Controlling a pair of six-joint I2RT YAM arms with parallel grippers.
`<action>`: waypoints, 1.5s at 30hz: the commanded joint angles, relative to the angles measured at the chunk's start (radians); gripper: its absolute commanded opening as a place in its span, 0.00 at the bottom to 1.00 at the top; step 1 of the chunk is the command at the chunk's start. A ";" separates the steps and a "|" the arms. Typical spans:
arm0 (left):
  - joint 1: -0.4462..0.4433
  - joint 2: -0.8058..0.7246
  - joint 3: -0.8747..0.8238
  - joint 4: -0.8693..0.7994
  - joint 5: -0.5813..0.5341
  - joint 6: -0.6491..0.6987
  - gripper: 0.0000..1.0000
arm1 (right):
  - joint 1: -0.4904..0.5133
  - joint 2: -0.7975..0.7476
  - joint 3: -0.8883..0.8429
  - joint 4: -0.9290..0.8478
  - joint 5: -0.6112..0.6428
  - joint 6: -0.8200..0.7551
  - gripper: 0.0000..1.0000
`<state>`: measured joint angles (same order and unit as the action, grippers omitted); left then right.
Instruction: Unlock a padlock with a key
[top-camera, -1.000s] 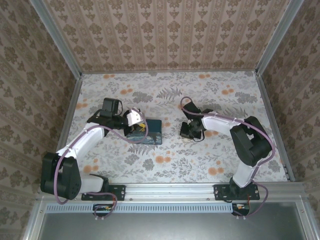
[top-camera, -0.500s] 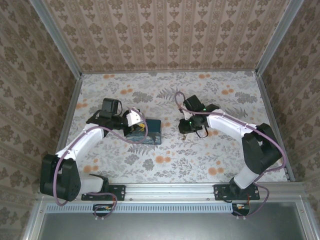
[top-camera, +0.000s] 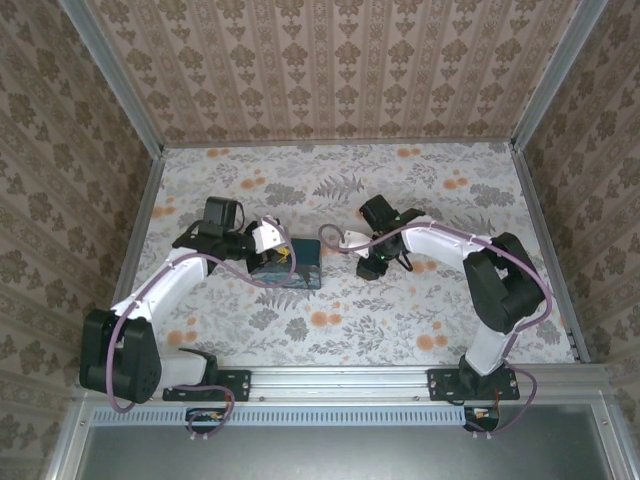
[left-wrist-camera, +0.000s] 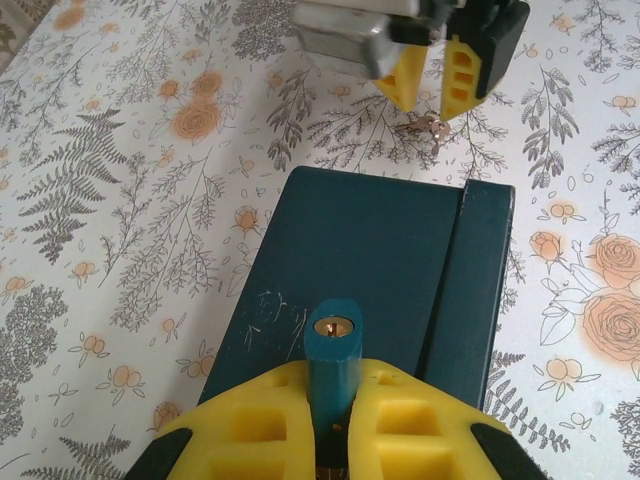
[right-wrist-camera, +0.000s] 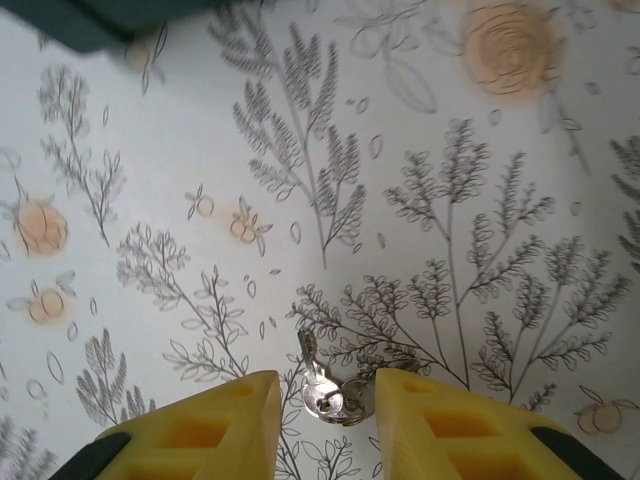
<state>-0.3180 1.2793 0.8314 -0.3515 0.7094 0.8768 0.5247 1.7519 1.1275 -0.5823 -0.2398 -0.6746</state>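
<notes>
Over a flower-printed tabletop (right-wrist-camera: 520, 210), the left gripper (left-wrist-camera: 335, 405) has its yellow fingers (left-wrist-camera: 262, 425) pressed tight against both sides of the small teal padlock (left-wrist-camera: 335, 345), which it holds just above a dark teal box (left-wrist-camera: 390, 250). The padlock's brass keyhole end points away from the gripper, out over the box lid (the shackle is hidden between the pads).

Past the far edge of the box, the right gripper (right-wrist-camera: 328, 405) points down at the tabletop with its jaws parted a little. The key (right-wrist-camera: 318, 385), a small metal piece on a ring, lies flat on the cloth in the gap between the two yellow fingertips (right-wrist-camera: 215, 425). In the right wrist view, neither pad appears to touch the key, and nothing is held in the jaws. A corner of the box shows at the upper left of that view, well apart from the key.

From the left wrist camera, the key appears as a small reddish-brown shape on the floral print, just beyond the box's far rim and directly beneath the right gripper's tips. In the overhead view, both arms reach inward, meeting near the box at mid-table.
</notes>
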 joint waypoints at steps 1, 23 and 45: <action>0.009 -0.023 -0.008 0.004 0.007 0.021 0.00 | 0.006 -0.011 -0.048 0.012 -0.030 -0.183 0.31; 0.008 -0.033 -0.011 0.006 0.006 0.016 0.00 | 0.008 -0.073 -0.178 0.157 0.021 -0.307 0.39; 0.008 -0.038 -0.017 0.011 -0.003 0.014 0.00 | 0.009 -0.050 -0.153 0.113 0.106 -0.431 0.45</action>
<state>-0.3180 1.2648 0.8249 -0.3511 0.7017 0.8764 0.5285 1.6752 0.9421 -0.4282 -0.1535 -1.0580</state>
